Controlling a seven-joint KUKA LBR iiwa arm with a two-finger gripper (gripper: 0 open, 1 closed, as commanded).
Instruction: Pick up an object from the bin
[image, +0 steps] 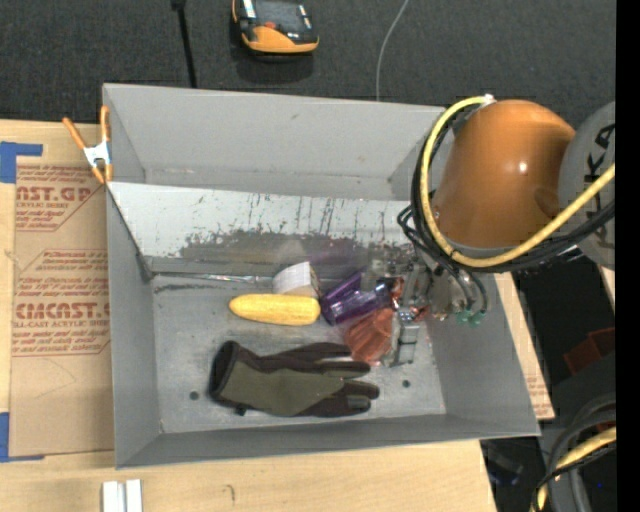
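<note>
**Tool down in the right side of the bin, grab not confirmed**

The tool (405, 325) sits low in the grey metal bin (250, 150), over on the right side, under the arm's big orange dome cover (500, 170). It's right up against two things: a reddish-brown crumpled translucent piece (370, 338), which looks to be touching its lower end, and a purple shiny plastic thing (348, 296) just to its left. Honestly I can't tell how far open the tool is, or whether it has anything in it. The wrist hardware and cables clutter that spot too much.

The rest lies further left:
- a yellow corn-cob-shaped toy (274, 309), mid-floor
- a white round lid-like object (296, 276), just behind the cob
- a dark olive fabric glove (290, 381), flat along the front and its fingertips just short of the tool

My read is that this is the reach-and-grasp step, with nothing lifted yet. The reddish-brown piece looks like the likeliest target, since it's the closest one. The next move would be a firm close on it, then a straight lift. The catch is that the purple thing sits tight beside it, so it could get pinched or dragged along too. The crumpled stuff also looks flimsy and might slip.
</note>
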